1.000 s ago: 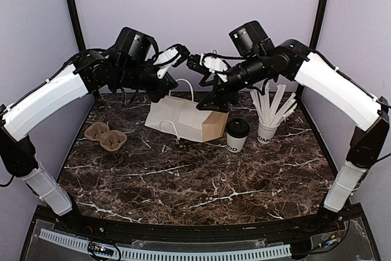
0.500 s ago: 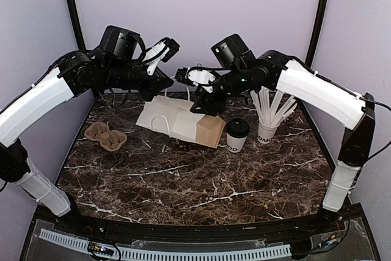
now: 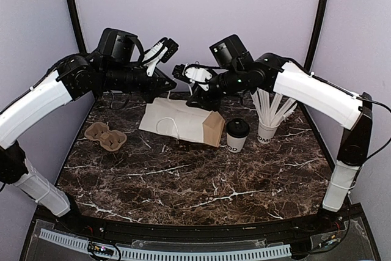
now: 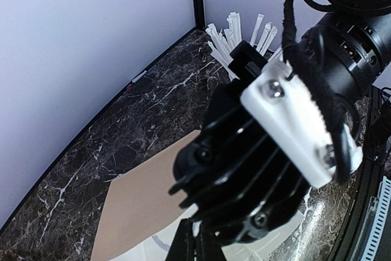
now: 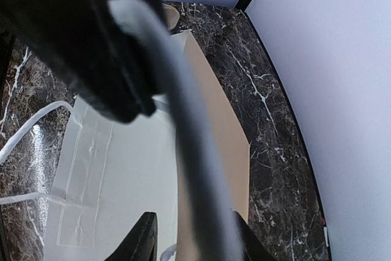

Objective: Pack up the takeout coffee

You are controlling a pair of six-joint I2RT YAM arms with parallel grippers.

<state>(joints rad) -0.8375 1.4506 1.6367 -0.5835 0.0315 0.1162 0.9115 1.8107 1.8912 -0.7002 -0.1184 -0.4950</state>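
Note:
The takeout coffee, a white cup with a black lid, stands on the marble right of a white paper bag. The bag is held up by its handle, tilted, with its brown side toward the cup. My left gripper is raised well above the bag. In the left wrist view its fingers are pressed together with a white sliver of the bag between them. My right gripper hovers just above the bag, close to the left one. In the right wrist view it is open over the bag.
A white cup of wrapped straws stands right of the coffee and also shows in the left wrist view. A brown pulp cup carrier lies left of the bag. Purple walls close the back and sides.
Both arms have swung left, the right one also lower toward the bag. The bag has shifted a little to the left and tilted. The coffee and the straw cup have not moved.

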